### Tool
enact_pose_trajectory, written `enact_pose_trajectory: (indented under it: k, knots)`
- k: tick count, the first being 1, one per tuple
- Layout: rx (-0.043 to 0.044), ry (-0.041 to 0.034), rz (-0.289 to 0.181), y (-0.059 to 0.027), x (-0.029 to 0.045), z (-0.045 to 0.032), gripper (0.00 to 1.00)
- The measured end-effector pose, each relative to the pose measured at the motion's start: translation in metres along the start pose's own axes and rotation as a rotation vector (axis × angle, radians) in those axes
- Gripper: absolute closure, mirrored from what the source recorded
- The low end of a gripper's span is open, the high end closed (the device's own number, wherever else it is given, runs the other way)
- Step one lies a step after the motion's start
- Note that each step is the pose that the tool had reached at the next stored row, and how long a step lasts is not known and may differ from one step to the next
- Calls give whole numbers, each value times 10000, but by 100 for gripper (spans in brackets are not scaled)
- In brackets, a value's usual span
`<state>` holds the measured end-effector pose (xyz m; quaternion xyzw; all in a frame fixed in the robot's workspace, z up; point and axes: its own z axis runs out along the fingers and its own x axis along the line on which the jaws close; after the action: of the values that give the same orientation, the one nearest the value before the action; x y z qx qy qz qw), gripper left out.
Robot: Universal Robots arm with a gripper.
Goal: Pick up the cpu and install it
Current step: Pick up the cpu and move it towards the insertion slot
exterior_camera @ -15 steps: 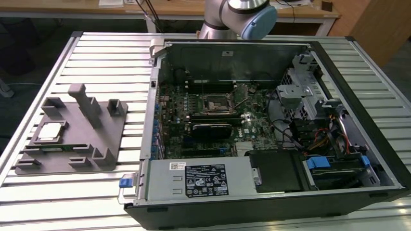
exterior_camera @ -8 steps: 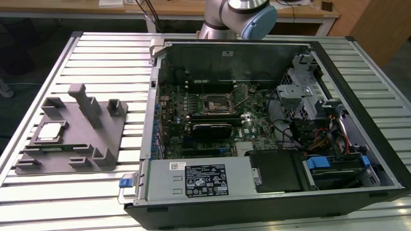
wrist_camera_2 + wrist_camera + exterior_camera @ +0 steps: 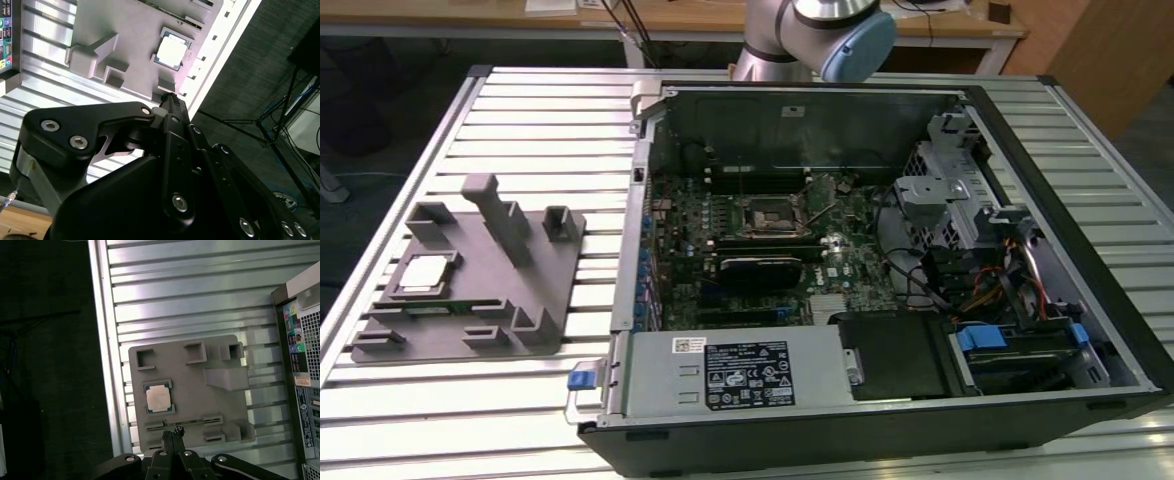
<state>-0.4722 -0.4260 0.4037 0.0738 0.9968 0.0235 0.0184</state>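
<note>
Fingers (image 3: 173,436), pressed together and empty, hang above the grey tray (image 3: 200,407) on the table (image 3: 190,305) where the cpu (image 3: 159,400) lies in its recess, so the pick-up looks unstarted and calls for spreading them and descending squarely.

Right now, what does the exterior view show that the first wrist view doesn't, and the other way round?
The exterior view brings the open computer's insides: the motherboard with its cpu socket, plus the power supply. The first wrist view brings the shut, empty pincer poised near an edge of the grey tray, and the dark floor. Both share the cpu lying in that tray on the slatted table.
</note>
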Motion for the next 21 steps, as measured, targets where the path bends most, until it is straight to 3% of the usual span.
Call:
enact_pose_trajectory:
  k: [10, 21]
  knots:
    - [-1, 0, 0, -2, 2, 52, 89]
    - [-1, -1, 0, -8, 6, 168, 89]
